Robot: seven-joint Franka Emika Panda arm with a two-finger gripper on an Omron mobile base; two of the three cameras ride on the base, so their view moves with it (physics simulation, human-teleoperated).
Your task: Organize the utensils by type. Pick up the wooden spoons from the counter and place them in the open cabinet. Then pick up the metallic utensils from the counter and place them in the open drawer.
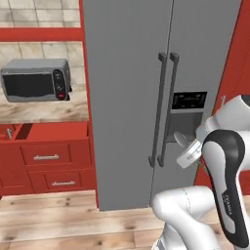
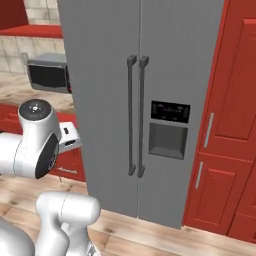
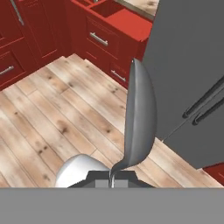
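Microwave oven, grey with dark glass door and red button (image 1: 35, 80), stands at far left on the long beige stone-look counter with brown veining (image 1: 53, 112), against a tiled wall. Red base units with silver bar handles (image 1: 46, 157) sit beneath the counter; one wide red drawer with a plain red inside (image 3: 129, 22) is pulled out just beside the refrigerator, visible in the hand view above the panelled drawer fronts. Pale wooden plank floor (image 1: 49, 219) runs in front of the units. Tall grey two-door refrigerator with paired vertical bar handles (image 1: 163, 110) and a dark dispenser panel (image 2: 170, 112) takes the centre of both base views. Tall red cabinet doors with short silver handles (image 2: 235, 100) stand to its right. Small all-silver spoon (image 3: 140, 118) is clamped by its thin handle between the closed fingers of the two-finger gripper (image 3: 112, 176), bowl pointing away from the hand, over the plank floor and in front of the refrigerator's lower corner, apart from the drawer. White arm with dark joints (image 1: 224, 161) rises in the foreground before the refrigerator.
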